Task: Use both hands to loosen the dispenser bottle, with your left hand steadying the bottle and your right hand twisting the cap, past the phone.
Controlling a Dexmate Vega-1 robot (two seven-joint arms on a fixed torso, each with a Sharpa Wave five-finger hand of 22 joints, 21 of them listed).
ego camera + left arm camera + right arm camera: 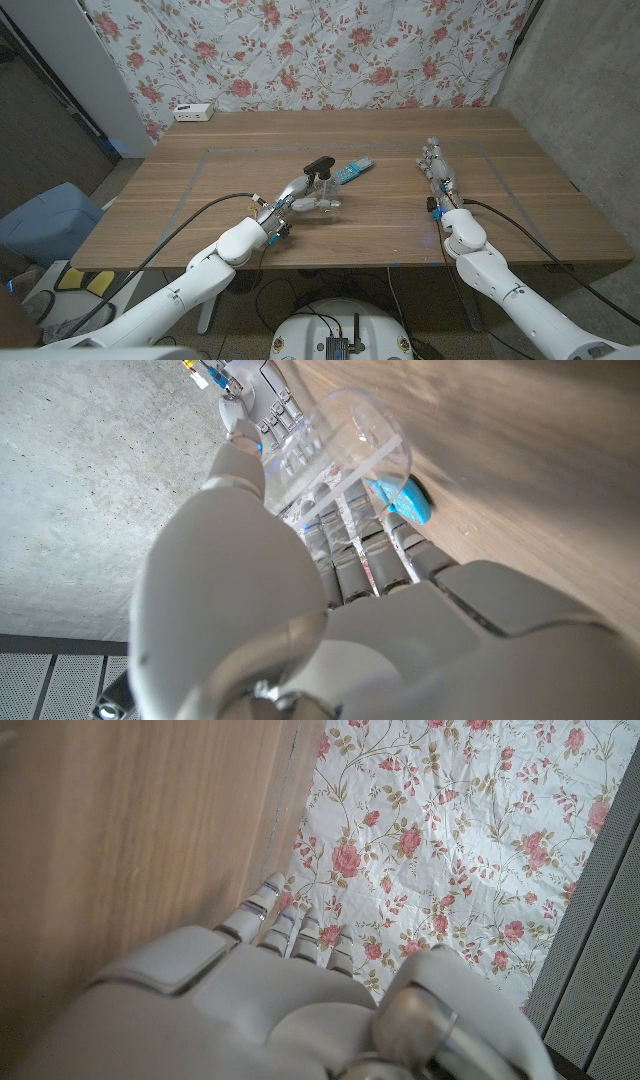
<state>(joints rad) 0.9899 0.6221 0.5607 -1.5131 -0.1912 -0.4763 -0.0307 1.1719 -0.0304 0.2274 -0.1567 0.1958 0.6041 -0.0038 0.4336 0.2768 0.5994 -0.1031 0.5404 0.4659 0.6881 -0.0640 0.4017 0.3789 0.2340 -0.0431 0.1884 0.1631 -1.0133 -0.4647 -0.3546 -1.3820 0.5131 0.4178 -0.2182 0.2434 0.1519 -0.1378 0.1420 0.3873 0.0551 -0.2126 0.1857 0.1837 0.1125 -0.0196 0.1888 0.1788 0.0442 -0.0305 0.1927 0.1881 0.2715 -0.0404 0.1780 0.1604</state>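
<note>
Wooden table (pixel 200 200), floral cloth (pixel 300 50) behind, concrete wall on the robot's right. One dispenser bottle (pixel 318 190), one phone (pixel 354 170), one white box (pixel 193 112) at the far edge. Left hand (pixel 290 200) fingers wrap the clear bottle body, arm reaching in from the near-left corner. Right hand (pixel 436 165) fingers extended, close together, holding nothing, held above the table well apart from the bottle. Bottle: transparent, black pump top, mid-table, just before the blue phone.
</note>
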